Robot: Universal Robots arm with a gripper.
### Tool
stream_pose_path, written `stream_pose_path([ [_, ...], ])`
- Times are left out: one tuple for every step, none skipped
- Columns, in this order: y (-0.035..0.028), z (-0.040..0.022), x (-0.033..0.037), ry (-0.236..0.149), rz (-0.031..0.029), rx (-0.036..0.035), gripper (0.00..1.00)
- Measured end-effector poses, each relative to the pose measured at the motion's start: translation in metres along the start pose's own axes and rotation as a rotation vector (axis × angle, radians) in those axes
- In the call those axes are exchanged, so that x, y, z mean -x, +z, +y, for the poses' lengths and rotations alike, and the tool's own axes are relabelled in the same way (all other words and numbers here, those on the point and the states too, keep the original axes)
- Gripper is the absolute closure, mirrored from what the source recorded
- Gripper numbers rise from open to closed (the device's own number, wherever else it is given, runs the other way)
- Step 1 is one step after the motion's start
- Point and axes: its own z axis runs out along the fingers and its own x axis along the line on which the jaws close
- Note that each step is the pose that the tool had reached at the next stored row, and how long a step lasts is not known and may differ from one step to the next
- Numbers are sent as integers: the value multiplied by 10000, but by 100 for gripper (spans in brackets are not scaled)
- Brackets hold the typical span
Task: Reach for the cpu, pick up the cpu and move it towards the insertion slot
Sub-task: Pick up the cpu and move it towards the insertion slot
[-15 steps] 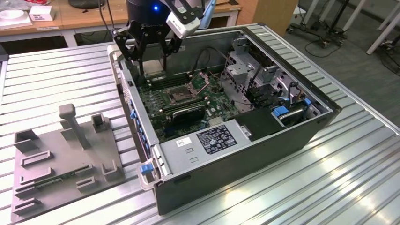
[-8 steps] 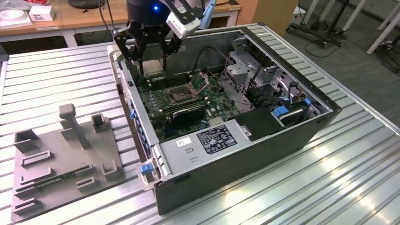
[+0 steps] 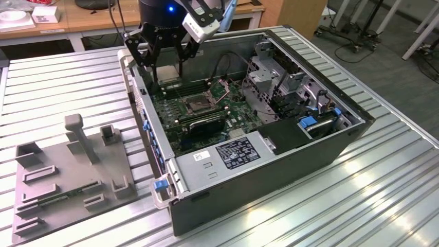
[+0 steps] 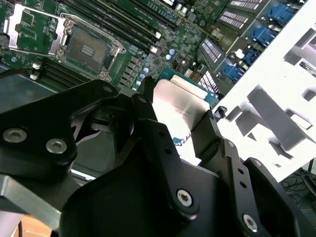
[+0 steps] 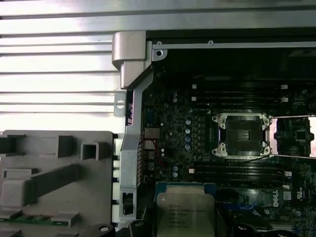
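Ribbed metal table (image 3: pixel 384 170) under open computer case (image 3: pixel 288 170); wooden desks seen behind in room. Gripper (image 3: pixel 163 54) hung over case's far end. Cpu (image 4: pixel 180 111) clamped between fingers (image 4: pixel 202 133), held flat above green board, silver face up, square so no long axis. Slot (image 5: pixel 242 136) nearby, open, well apart.

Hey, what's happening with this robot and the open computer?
The arm's gripper holds the cpu between its black fingers above the open computer case. In the exterior view the gripper hangs over the far end of the motherboard, near the case's far wall. The insertion slot sits open and empty a little way off, its frame flipped up. The grey fixture tray lies on the table beside the case.
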Motion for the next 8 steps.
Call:
stream_pose_path([
  [0, 0, 0, 0, 0, 5, 45],
  [0, 0, 0, 0, 1, 10, 45],
  [0, 0, 0, 0, 0, 15, 45],
  [0, 0, 0, 0, 0, 20, 45],
  [0, 0, 0, 0, 0, 25, 45],
  [0, 0, 0, 0, 0, 30, 45],
  [0, 0, 0, 0, 0, 35, 45],
  [0, 0, 0, 0, 0, 41, 45],
])
